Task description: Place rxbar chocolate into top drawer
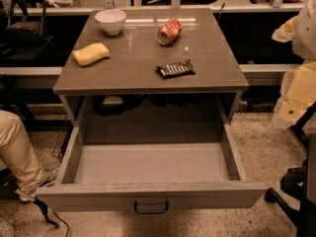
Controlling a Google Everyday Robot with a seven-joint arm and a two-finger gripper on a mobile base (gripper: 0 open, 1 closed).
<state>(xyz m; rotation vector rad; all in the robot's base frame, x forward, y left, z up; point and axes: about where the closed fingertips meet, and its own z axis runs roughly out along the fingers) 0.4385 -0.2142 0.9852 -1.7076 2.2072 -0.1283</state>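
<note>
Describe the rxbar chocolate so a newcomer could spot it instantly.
Start at the grey-brown table with its top drawer pulled open. On the tabletop, near the front edge and right of centre, lies the rxbar chocolate. It alone is flat, black and shiny, unlike the crushed red can behind it, the yellow sponge and the white bowl; the right gripper is partly in view at the right edge.

— Any lettering you can read out?
— Pale letters on the rxbar chocolate point(176, 69) wrapper, white marks on the red can point(169, 31), neither legible from here; right gripper partly in shot
</note>
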